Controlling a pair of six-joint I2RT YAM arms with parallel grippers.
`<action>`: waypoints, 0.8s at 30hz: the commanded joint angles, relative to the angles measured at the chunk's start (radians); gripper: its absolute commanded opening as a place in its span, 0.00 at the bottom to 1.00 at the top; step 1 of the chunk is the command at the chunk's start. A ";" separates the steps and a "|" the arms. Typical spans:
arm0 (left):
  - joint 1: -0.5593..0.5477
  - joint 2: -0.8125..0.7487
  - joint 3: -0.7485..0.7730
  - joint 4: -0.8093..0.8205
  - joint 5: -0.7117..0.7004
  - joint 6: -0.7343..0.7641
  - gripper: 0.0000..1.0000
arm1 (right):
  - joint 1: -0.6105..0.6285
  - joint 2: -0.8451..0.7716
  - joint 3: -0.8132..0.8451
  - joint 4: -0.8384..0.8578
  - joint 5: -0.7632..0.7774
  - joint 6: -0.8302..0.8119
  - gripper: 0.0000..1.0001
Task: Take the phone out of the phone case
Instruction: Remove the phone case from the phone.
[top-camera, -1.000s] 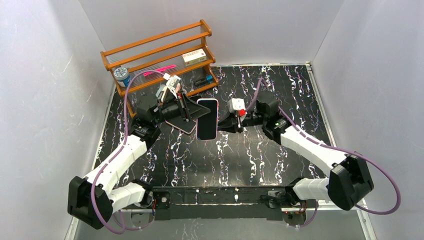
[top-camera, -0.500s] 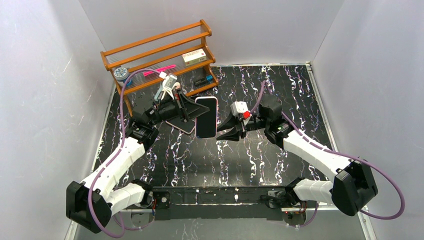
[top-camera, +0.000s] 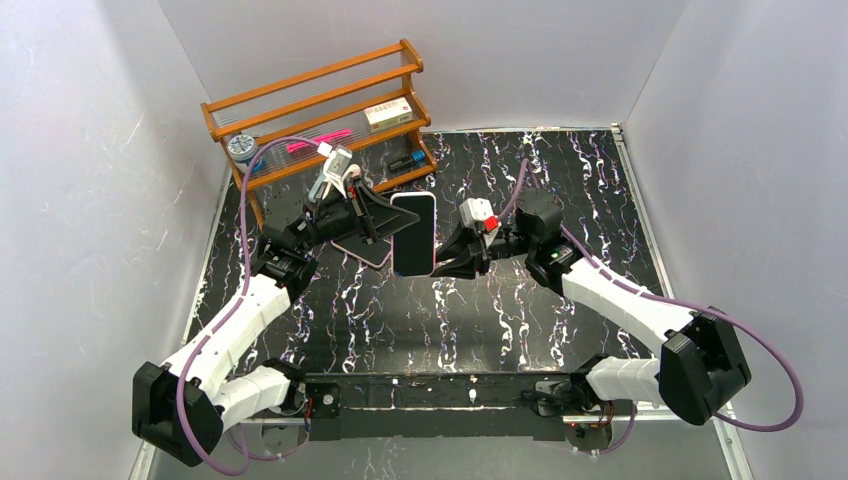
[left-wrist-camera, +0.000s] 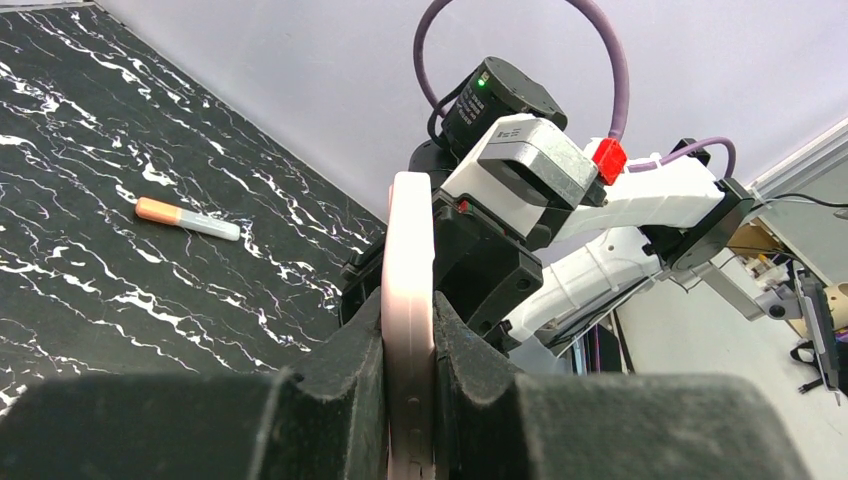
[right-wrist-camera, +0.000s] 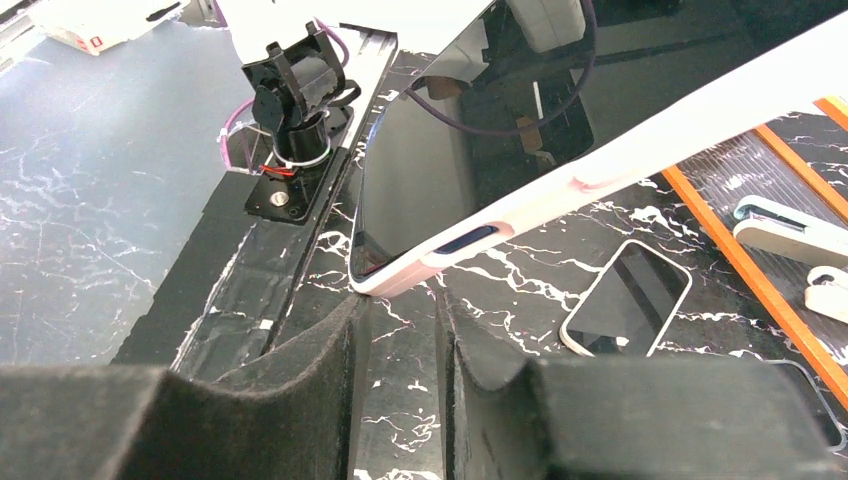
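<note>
Left gripper (left-wrist-camera: 410, 345) is clamped on the pale pink case (left-wrist-camera: 408, 250) with the glossy black phone (top-camera: 413, 235) inside, mid-air over the middle of the black marbled surface (top-camera: 520, 310). Right gripper (right-wrist-camera: 400, 312) gapes empty at its corner. Guessing slick glass, bendy case: I'd peel a corner lip.

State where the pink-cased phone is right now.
The phone is held above mid-table in the top view, clamped by the left hand, with the right hand close at its right edge.
</note>
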 joint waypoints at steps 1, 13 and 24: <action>-0.007 -0.022 0.003 0.078 0.007 -0.011 0.00 | 0.005 0.005 0.022 0.064 -0.029 0.045 0.38; -0.006 -0.012 0.004 0.078 0.005 0.013 0.00 | 0.005 -0.005 0.033 0.048 -0.048 0.068 0.41; -0.007 -0.018 -0.001 0.077 -0.006 -0.001 0.00 | 0.005 0.029 0.062 0.081 -0.035 0.105 0.36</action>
